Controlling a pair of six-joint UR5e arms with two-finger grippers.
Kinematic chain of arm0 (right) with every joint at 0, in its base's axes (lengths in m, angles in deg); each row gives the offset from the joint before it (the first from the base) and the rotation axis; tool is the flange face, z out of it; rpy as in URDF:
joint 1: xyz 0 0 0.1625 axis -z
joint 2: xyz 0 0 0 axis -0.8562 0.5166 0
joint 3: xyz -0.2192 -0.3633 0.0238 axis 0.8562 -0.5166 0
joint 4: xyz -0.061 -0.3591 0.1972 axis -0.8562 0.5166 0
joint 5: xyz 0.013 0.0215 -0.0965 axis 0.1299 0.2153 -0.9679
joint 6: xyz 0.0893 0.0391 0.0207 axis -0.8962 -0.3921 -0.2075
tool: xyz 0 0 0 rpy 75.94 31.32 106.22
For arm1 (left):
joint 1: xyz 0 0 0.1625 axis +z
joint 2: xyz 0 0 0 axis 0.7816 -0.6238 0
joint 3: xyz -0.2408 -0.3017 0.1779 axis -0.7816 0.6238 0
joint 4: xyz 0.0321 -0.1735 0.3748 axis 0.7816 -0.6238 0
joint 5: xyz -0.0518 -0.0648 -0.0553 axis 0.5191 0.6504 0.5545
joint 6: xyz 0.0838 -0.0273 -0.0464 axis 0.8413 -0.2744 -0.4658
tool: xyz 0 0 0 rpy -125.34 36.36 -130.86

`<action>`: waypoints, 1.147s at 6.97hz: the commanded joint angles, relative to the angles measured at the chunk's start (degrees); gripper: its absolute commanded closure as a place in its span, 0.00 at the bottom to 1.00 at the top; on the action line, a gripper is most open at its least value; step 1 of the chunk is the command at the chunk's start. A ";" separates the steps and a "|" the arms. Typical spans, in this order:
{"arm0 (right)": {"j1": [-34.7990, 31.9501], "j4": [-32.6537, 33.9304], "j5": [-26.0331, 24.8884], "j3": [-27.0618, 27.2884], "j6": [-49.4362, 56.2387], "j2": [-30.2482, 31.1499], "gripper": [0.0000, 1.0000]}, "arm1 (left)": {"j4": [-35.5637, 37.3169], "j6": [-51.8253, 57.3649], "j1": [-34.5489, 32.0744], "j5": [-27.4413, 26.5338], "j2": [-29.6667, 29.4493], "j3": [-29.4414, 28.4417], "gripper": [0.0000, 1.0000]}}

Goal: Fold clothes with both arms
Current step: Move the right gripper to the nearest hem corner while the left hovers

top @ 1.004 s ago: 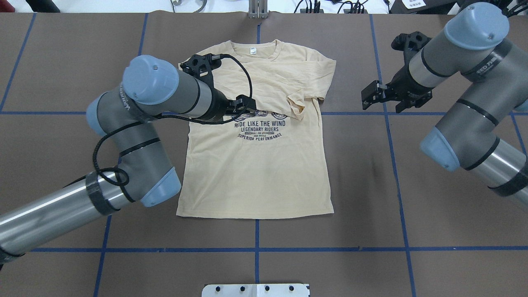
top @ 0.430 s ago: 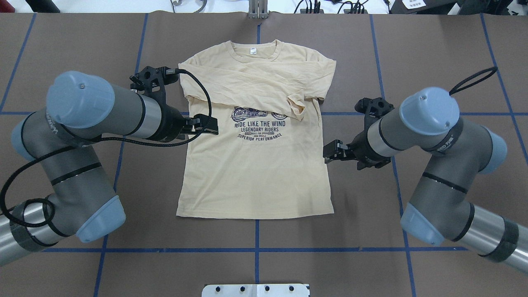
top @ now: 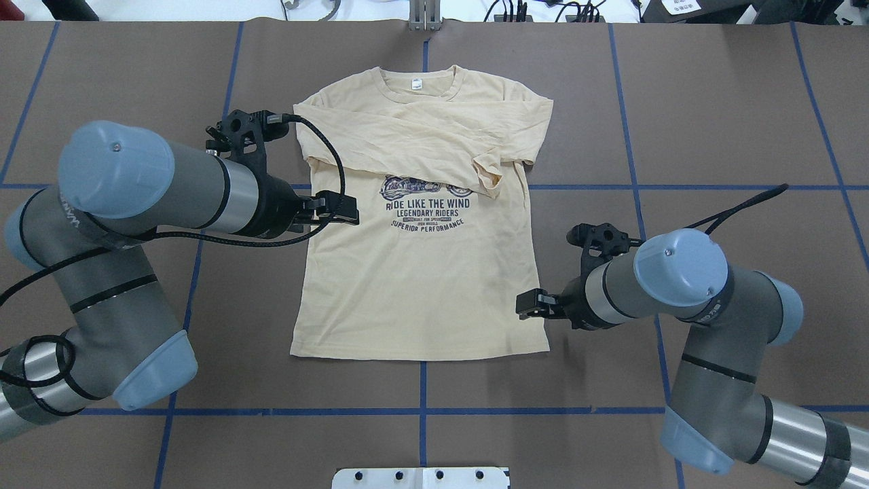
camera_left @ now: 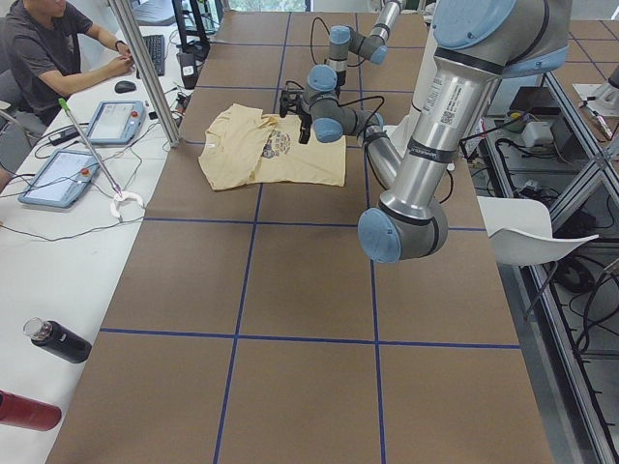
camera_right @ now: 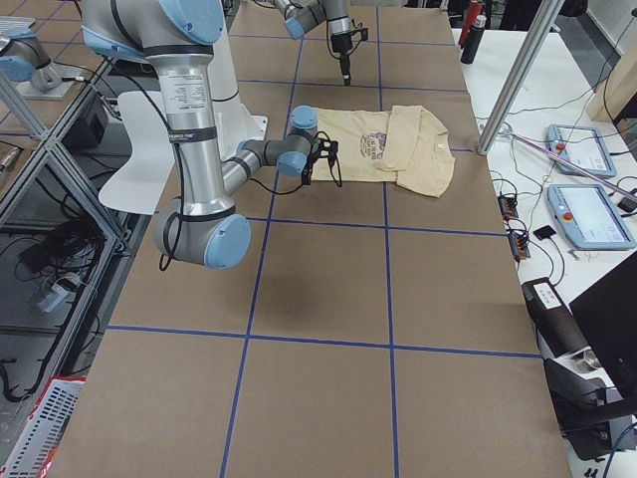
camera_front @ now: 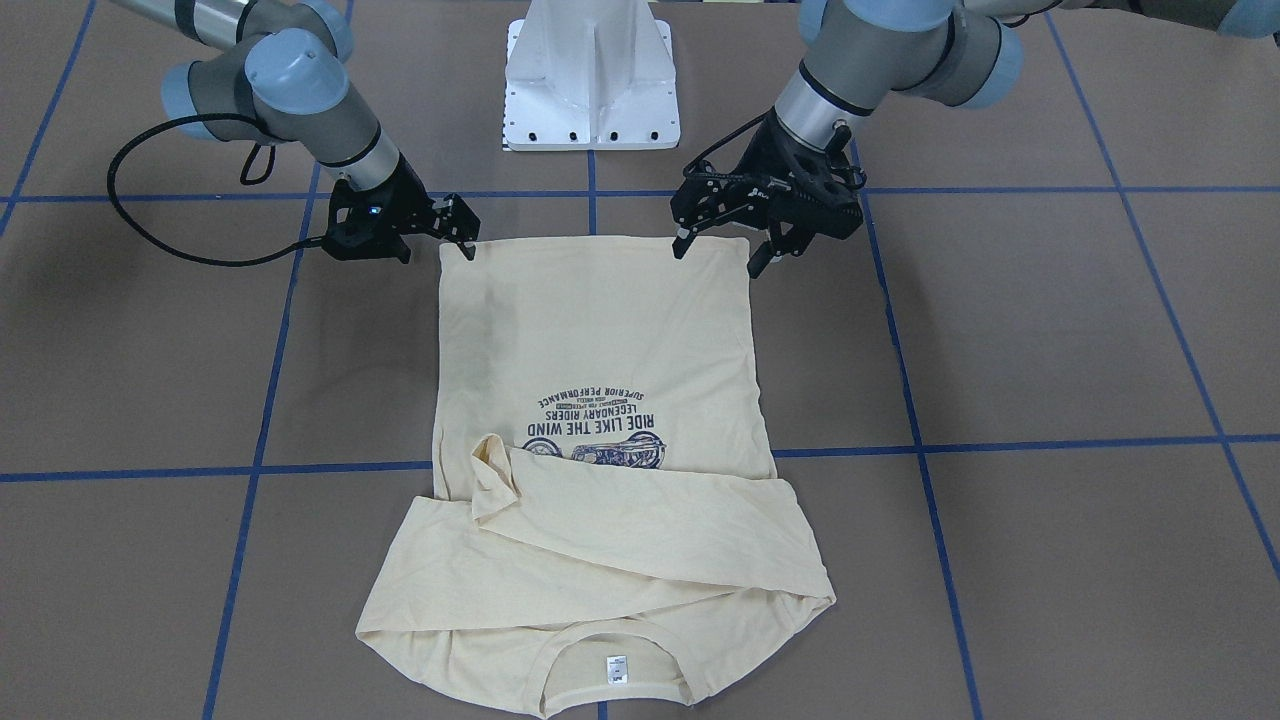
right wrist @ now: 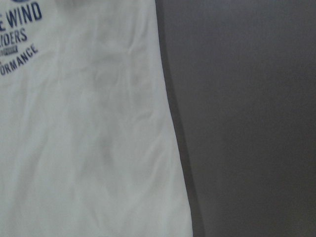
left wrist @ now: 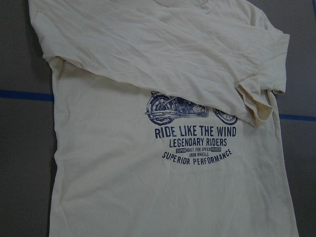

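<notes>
The clothes are one cream-yellow T-shirt (top: 421, 292), lying flat and print side up, with its sleeves folded across the chest. The front-facing view shows the T-shirt (camera_front: 600, 330) with its hem toward the robot. My left gripper (top: 343, 208) hovers over the shirt's left edge beside the print, and in the front-facing view its jaws stand open and hold nothing. My right gripper (top: 526, 303) hangs at the shirt's right edge above the hem corner, and it looks open and empty. The left wrist view shows the print (left wrist: 195, 143). In the right wrist view there is the shirt's side edge (right wrist: 168, 123) and part of the print.
The brown table (top: 713, 102) carries blue tape lines. A white pedestal base (camera_front: 590, 80) stands behind the hem. A person (camera_left: 48, 48) sits at the side desk with tablets (camera_left: 58, 174). Two bottles (camera_left: 53, 340) stand at the desk's near end.
My left gripper drew back from the shirt's chest to its left edge, then held. My right arm swung in from the far right and down toward the shirt's lower right edge.
</notes>
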 commanded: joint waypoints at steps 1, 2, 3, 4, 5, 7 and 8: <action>1.55 0.05 -0.59 0.05 -0.20 0.97 0.01 | 0.03 -0.01 0.08 0.04 0.04 0.11 0.00; 2.07 0.05 -0.68 -0.13 -0.20 0.89 0.05 | 0.03 -0.01 0.08 0.04 0.04 0.11 0.00; 2.08 0.05 -0.59 0.05 -0.28 0.54 0.15 | 0.03 0.08 0.08 0.04 0.04 0.11 0.00; 2.17 0.14 -0.51 -0.04 -0.28 0.45 0.27 | 0.03 0.17 -0.01 0.04 0.13 0.11 0.00; 2.25 0.14 -0.51 0.05 -0.28 0.45 0.38 | 0.03 0.34 0.08 0.04 0.13 0.03 0.00; 2.96 0.14 -0.59 -0.04 -0.28 0.36 0.51 | 0.03 0.43 -0.01 0.04 0.21 0.02 0.00; 3.05 0.14 -0.59 -0.04 -0.28 0.36 0.72 | 0.03 0.43 -0.01 0.04 0.21 0.02 0.00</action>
